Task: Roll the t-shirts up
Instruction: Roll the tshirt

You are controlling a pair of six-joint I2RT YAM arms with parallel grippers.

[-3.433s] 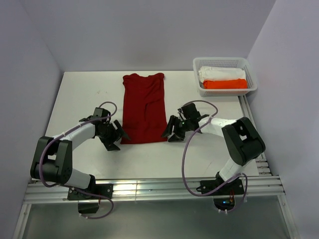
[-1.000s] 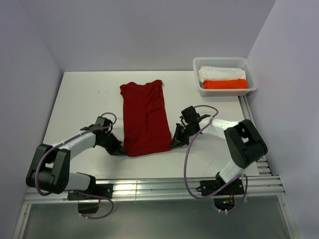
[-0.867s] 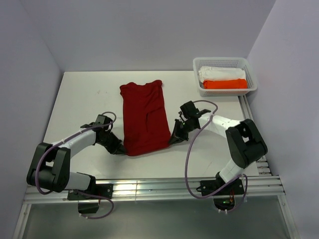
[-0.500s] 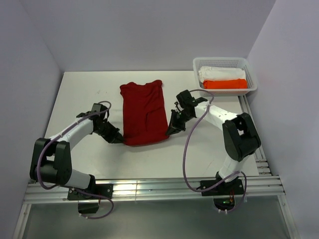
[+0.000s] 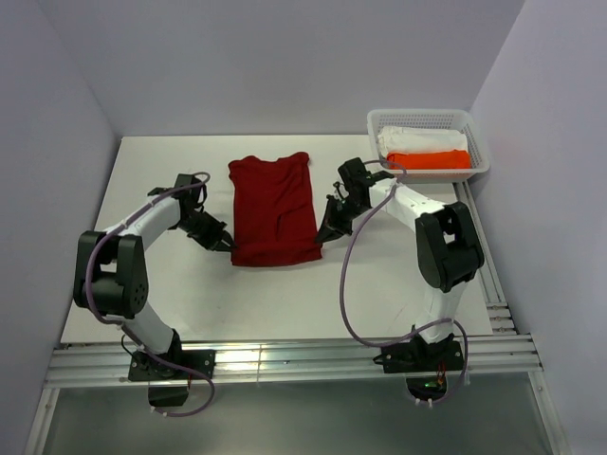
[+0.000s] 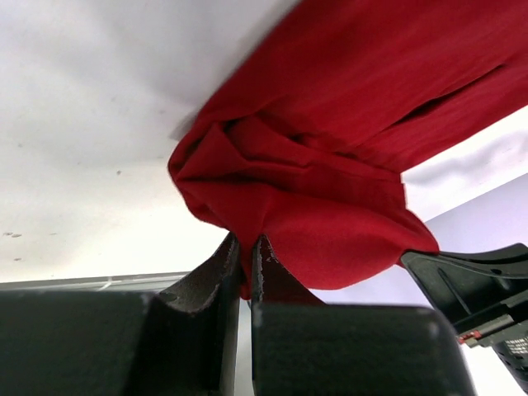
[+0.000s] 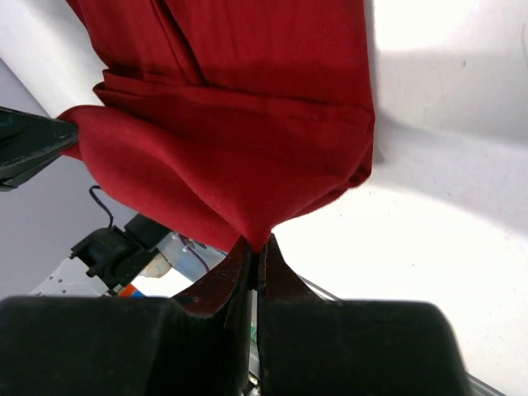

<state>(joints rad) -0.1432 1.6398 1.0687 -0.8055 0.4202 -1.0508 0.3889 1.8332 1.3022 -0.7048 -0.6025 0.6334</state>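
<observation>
White table (image 5: 156, 294): crimson t-shirt (image 5: 275, 194), hem pinched by left claw (image 5: 224, 245) and right claw (image 5: 323, 232); first roll judged underway, level onward turning needed.

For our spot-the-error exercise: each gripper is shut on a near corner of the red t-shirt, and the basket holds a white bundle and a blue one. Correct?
No. The basket holds a white bundle and an orange bundle, not blue, as the top external view shows. The left gripper and right gripper are shut on the red t-shirt.
</observation>
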